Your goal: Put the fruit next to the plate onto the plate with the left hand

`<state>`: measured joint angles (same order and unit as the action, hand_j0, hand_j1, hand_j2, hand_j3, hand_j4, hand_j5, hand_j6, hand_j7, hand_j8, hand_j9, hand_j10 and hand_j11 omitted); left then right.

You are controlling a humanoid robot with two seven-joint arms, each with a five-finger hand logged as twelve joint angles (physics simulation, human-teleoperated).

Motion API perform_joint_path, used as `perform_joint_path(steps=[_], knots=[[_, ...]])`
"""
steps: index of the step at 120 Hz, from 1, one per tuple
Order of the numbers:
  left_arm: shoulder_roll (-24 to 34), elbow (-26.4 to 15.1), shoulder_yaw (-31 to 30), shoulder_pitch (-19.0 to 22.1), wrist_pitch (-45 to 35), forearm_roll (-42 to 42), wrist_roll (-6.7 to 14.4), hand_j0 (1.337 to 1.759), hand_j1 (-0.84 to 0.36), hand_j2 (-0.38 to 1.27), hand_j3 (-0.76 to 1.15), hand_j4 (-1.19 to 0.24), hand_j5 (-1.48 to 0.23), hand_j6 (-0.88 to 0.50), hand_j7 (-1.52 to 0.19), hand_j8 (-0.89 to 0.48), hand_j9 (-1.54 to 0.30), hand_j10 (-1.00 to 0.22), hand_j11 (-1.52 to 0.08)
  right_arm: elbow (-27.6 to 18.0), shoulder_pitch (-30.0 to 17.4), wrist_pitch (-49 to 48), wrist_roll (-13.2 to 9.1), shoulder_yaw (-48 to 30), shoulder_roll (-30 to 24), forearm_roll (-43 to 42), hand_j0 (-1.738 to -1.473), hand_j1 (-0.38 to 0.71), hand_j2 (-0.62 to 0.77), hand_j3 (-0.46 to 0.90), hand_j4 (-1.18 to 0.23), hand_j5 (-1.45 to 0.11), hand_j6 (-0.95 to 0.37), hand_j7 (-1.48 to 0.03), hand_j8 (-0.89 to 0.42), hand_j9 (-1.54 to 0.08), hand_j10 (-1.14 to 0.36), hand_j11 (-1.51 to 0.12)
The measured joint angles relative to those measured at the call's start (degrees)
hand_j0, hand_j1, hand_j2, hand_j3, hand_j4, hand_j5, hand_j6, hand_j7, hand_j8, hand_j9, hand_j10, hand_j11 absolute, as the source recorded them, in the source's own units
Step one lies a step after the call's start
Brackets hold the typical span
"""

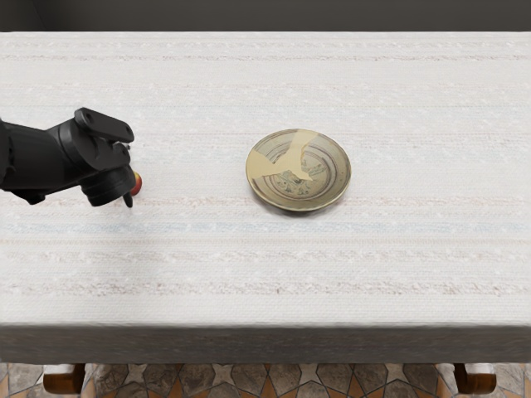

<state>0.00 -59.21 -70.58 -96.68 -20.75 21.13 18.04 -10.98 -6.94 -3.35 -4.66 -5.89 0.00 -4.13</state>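
Fruit [136, 183]: small, red-orange, only a sliver showed at the right edge of the left hand [106, 176], the rest hidden behind the black fingers [117, 193]. The fingers were not yet closed around it, the hand still reaching for the fruit. Fruit sat on the cloth. The hand was on the left side of the table [348, 274], with its dark forearm [33, 162] coming in from the picture's left edge. The plate [299, 170] lay well apart to the right of hand and fruit, near the table's middle: round, flat on the cloth, olive-tan glaze with a pale swirl pattern, its whole face showing. The table was covered edge to edge by a whitish woven cloth [265, 83] with faint horizontal bands. Below the front edge, tiled floor [265, 381] and wooden table feet [64, 378] showed.
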Motion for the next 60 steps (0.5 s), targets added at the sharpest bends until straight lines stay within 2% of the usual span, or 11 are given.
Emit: perform_joint_path(steps=[38,60], knots=[[0.0,0.0,1.9,0.3,-0.7,-0.1,0.0,1.658,0.04,0.05,0.00,-0.26,-0.34,-0.26,-0.34,-0.26,-0.34,-0.26,-0.34,0.0,0.0,0.0,0.0,0.0,0.0,0.0,-1.658,-0.33,0.00,0.00,-0.02,-0.02,-0.02,-0.02,-0.02,-0.02,-0.02,-0.02],[0.0,-1.9,3.3,-0.7,-1.1,0.1,0.0,1.658,0.02,0.06,0.00,-0.27,-0.36,-0.27,-0.36,-0.27,-0.36,-0.27,-0.36,0.0,0.0,0.0,0.0,0.0,0.0,0.0,-1.658,-0.33,0.00,0.00,-0.02,-0.02,-0.02,-0.02,-0.02,-0.02,-0.02,-0.02]])
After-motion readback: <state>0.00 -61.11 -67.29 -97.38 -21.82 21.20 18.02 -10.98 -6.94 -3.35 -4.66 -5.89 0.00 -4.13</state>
